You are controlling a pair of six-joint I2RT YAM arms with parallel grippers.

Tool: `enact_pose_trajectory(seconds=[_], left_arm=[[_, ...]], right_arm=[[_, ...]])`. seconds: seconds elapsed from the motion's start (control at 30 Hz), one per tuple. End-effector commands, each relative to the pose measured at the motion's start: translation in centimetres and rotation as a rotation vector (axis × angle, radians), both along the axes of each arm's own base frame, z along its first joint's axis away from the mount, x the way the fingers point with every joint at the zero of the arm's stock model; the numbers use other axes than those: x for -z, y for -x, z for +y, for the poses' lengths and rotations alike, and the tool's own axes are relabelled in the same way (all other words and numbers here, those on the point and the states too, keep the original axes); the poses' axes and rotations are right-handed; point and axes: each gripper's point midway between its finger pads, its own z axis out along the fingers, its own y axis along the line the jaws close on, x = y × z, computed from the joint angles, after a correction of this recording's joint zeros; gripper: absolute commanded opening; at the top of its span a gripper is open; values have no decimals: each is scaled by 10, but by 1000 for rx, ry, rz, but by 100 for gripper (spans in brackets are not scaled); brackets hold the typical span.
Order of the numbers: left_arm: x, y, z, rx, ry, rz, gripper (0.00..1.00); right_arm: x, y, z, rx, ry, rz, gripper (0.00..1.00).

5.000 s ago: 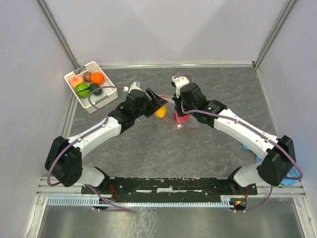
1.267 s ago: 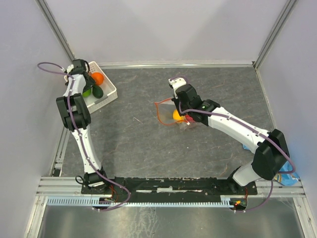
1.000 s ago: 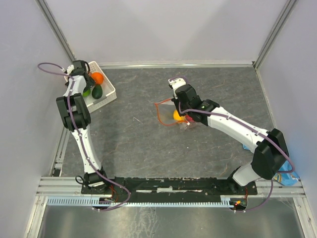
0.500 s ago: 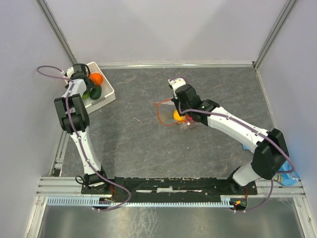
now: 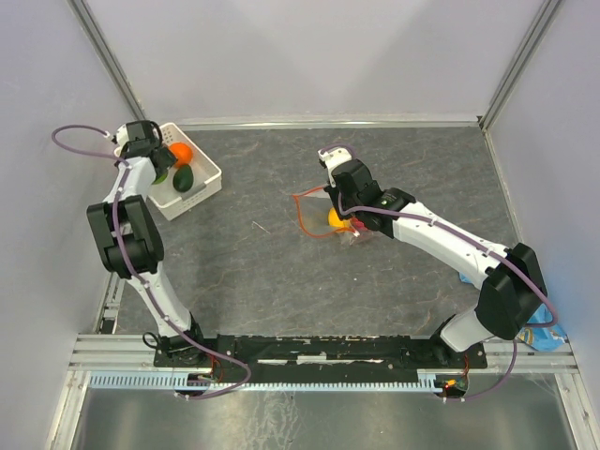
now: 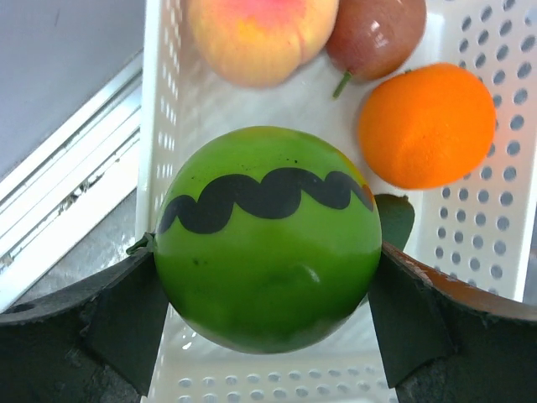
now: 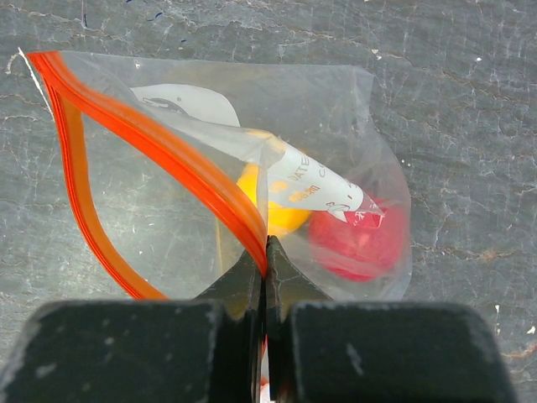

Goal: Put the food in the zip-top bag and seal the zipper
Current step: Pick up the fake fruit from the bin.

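Observation:
My left gripper (image 6: 267,285) is shut on the lime green fruit (image 6: 267,243) with a black wavy stripe, holding it over the white basket (image 6: 470,252). A peach fruit (image 6: 260,34), a brown fruit (image 6: 377,34), an orange fruit (image 6: 426,126) and a dark green one (image 6: 394,218) lie in the basket. My right gripper (image 7: 267,248) is shut on the orange-red zipper (image 7: 151,138) of the clear zip-top bag (image 7: 168,210), whose mouth gapes open. A yellow fruit (image 7: 281,214) and a pink-red fruit (image 7: 357,243) lie inside. From above, the bag (image 5: 314,211) is at mid-table.
The basket (image 5: 202,192) sits in the far left corner against the wall and metal rail (image 6: 67,210). A blue object (image 5: 553,333) lies at the near right edge behind the right arm. Grey walls enclose the table on three sides.
The left arm released the yellow fruit into the bag and swung to the basket. In the last second its wrist drew back left with the lime green fruit gripped. The right arm stays still.

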Motion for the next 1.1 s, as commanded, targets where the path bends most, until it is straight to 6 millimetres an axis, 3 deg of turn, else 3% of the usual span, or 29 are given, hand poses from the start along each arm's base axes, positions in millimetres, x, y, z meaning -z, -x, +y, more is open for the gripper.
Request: enact_pose_trajectory(seconds=[0.0, 0.27, 0.57, 0.83, 1.07], left_arm=[[-40, 7, -17, 51, 29, -113, 72], [-74, 36, -40, 103, 61, -224, 71], [-25, 45, -61, 138, 174, -150, 70], [-58, 50, -93, 244, 231, -236, 70], [-83, 74, -147, 388, 294, -298, 70]], right_arm=[[-20, -9, 5, 2, -45, -53, 2], [-23, -5, 10, -15, -83, -51, 2], [-23, -4, 11, -18, -92, -45, 2], [-25, -4, 10, -16, -94, -50, 2], [-26, -4, 11, -17, -104, -52, 2]])
